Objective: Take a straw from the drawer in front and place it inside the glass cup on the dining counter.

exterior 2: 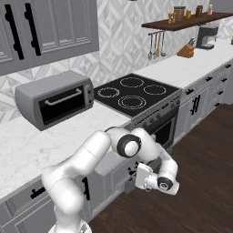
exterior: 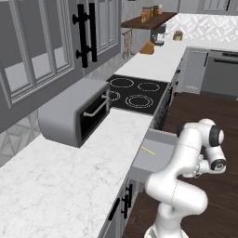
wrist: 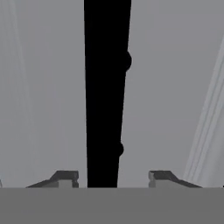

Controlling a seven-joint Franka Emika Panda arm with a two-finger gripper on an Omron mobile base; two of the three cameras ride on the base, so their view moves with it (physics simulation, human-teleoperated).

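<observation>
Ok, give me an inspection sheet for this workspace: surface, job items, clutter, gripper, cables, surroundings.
Surface: white marble worktop, bare in front.
Job's things: drawer pulled open; yellow straw lies flat inside it.
Clutter: grey toaster oven on the worktop.
Gripper: gripper open, fingertips either side of the drawer's black handle, not clamped on it.
Cables: nothing seen.
Surroundings: black cooktop, knife block, coffee machine, wooden shelf with jars, dark wood floor.

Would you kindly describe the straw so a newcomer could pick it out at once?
Start at the grey toaster oven on the white marble worktop. Just beyond the worktop's front edge, the drawer stands pulled open. The straw is the thin yellow stick lying inside it.
</observation>
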